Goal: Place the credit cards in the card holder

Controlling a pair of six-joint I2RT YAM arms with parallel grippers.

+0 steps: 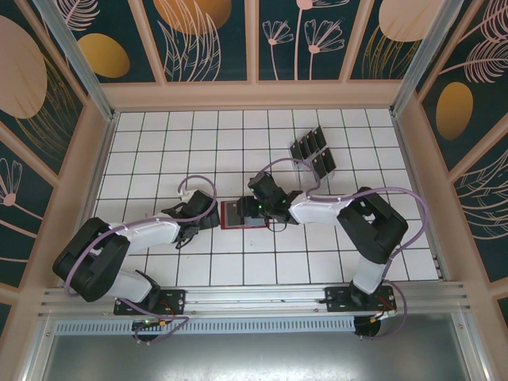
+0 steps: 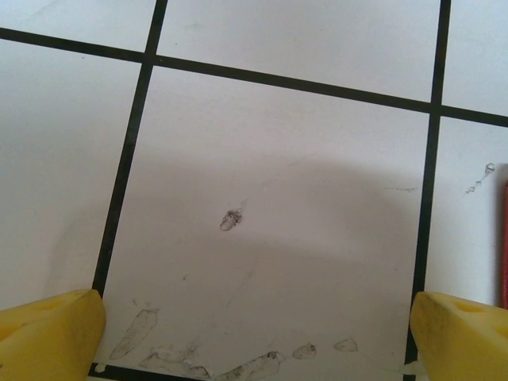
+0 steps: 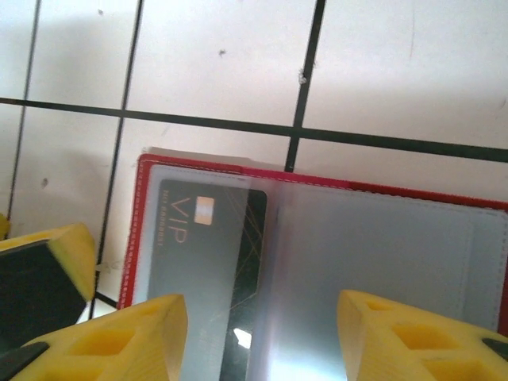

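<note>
Showing "VIP" lettering, black credit card [image 3: 208, 258], inside red card holder [image 3: 129, 242]

Top cam: fixed high behind arm bases [image 1: 151, 303], tilted down toward far wall [image 1: 254, 94], whole table [image 1: 159, 143] in frame.
Right wrist cam: jammed up close, facing down onto open holder [image 3: 333, 246].
Left wrist cam: same closeness, down on bare tiles [image 2: 278, 198] just left of holder, its red edge at frame's right.
All three catch holder.
</note>
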